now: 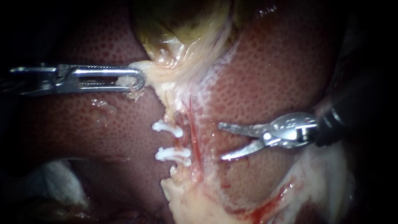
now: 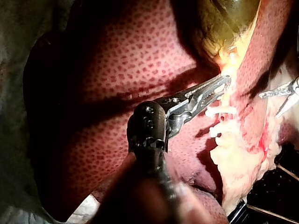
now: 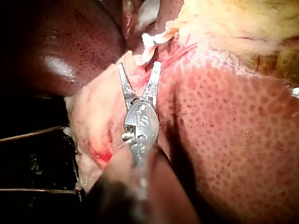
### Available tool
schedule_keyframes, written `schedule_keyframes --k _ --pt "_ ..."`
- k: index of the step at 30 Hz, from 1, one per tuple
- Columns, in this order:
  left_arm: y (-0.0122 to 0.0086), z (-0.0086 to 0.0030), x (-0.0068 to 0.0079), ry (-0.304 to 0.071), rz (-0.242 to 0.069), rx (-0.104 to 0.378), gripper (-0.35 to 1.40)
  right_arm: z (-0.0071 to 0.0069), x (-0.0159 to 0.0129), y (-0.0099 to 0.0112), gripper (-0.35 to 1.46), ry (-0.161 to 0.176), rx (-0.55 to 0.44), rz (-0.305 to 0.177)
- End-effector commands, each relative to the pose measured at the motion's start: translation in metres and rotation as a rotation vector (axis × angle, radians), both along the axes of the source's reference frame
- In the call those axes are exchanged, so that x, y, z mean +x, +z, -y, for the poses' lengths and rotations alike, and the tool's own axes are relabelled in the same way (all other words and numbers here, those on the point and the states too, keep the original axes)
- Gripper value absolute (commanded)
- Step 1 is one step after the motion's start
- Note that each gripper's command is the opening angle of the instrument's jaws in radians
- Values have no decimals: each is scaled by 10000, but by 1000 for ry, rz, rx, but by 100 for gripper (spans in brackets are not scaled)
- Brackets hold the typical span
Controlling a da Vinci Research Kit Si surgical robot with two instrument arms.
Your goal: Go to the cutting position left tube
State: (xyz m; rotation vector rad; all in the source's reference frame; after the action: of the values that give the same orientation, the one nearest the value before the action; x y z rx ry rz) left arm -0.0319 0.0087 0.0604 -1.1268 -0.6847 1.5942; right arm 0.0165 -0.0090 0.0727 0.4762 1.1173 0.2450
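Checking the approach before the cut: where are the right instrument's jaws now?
Endoscope view: the right instrument, entering from the right, holds open jaws over the liver, right of the three white clips, level with them.

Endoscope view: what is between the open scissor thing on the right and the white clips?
In the endoscope view, a thin red strand running over pale tissue lies between the right instrument and the white clips.

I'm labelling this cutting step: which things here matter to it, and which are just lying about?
In the job: right instrument, open; left tube; its white clips; left instrument gripping gallbladder.
Lying about: liver; white cloth.
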Motion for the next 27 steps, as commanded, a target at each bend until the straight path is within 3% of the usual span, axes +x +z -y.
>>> schedule_keyframes --k 1,11,21,27 --pt "-1 0 0 -1 -1 0 -35 2 5 6 143 -7 6 8" --pt "-8 3 -3 2 5 2 -35 23 48 59 143 -19 81 48" --pt "-8 3 -4 1 4 2 -35 27 72 67 143 -42 138 62" --pt "-8 3 -4 1 4 2 -35 27 81 66 143 -65 171 47"
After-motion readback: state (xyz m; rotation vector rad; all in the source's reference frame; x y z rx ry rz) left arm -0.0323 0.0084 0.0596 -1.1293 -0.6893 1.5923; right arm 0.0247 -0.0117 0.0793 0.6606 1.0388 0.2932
